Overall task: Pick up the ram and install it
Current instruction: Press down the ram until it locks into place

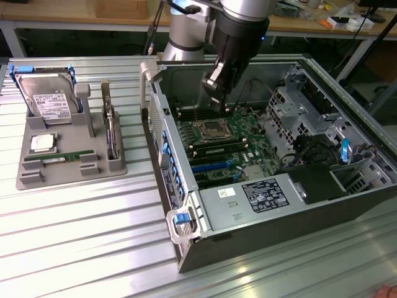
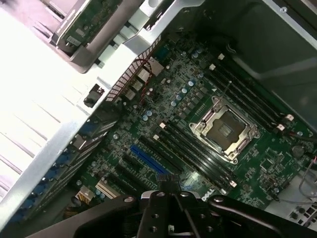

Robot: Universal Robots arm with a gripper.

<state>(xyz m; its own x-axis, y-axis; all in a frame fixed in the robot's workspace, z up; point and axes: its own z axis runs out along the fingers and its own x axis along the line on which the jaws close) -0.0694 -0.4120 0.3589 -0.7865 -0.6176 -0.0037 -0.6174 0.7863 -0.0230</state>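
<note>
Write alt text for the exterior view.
A robot arm's gripper hangs above the motherboard inside an open computer case. On the exterior view's left, a grey tray holds the ram, a hard drive and a processor chip.

Ribbed shiny metal table (image 1: 80,217), matt grey plastic tray (image 1: 68,171), glossy green motherboard (image 1: 223,146).

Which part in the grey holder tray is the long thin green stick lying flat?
The ram, lying flat along the grey tray's front edge. The hard drive is a wide silver box, the processor chip is square, and the bracketed card stands upright.
</note>
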